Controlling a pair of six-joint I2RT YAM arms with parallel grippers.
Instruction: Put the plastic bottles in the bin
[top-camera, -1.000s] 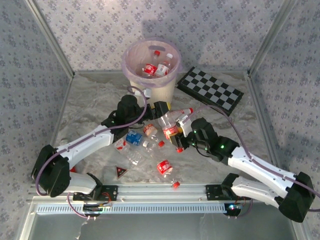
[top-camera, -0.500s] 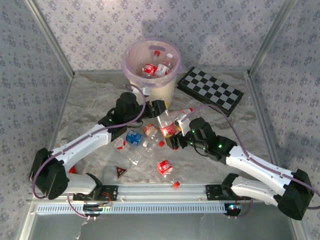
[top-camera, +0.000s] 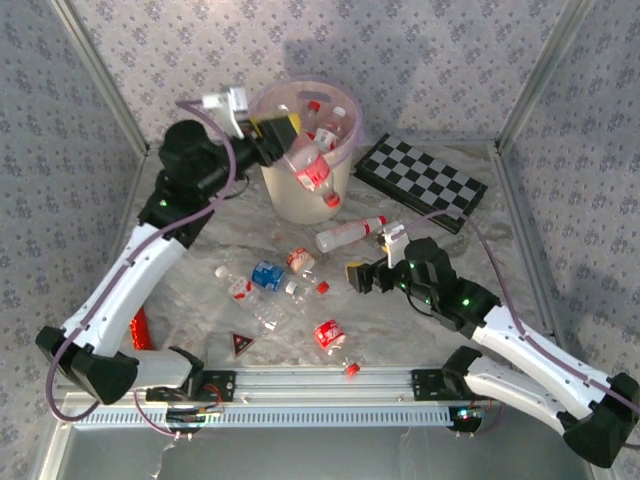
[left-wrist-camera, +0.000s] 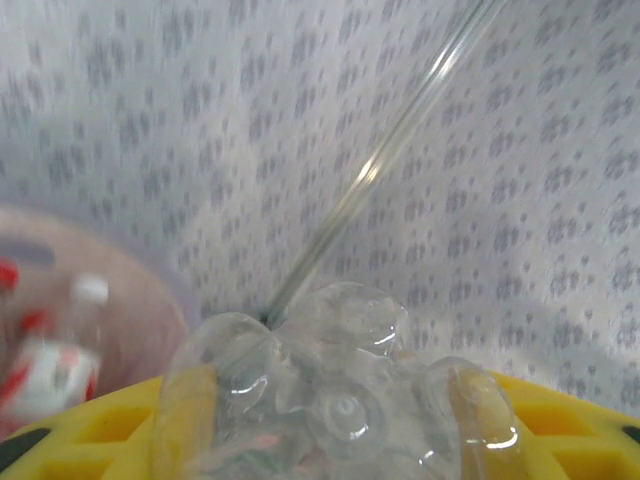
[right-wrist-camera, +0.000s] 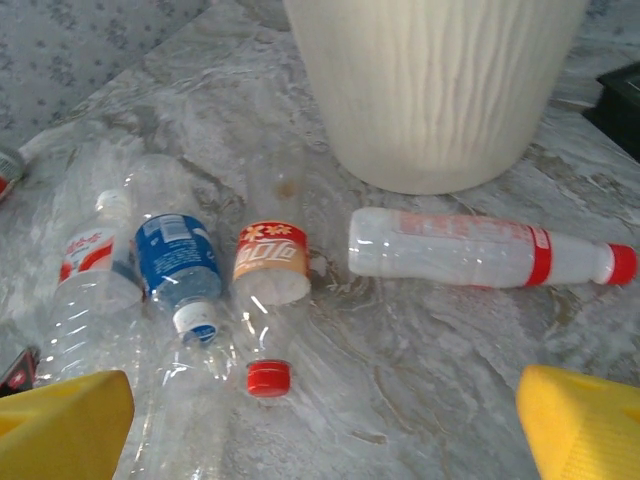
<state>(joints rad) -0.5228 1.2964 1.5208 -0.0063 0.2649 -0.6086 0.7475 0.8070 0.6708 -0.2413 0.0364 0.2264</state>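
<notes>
Left arm (top-camera: 130, 270) and right arm (top-camera: 530, 345): white shells, black joints, purplish cable (top-camera: 233, 160) running along each, little green lights. The right gripper (right-wrist-camera: 320, 420) has chunky yellow pads (right-wrist-camera: 60, 415).

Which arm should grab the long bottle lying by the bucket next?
Right. The right gripper is open, close to the long bottle; the left gripper holds another bottle at the bin.
</notes>
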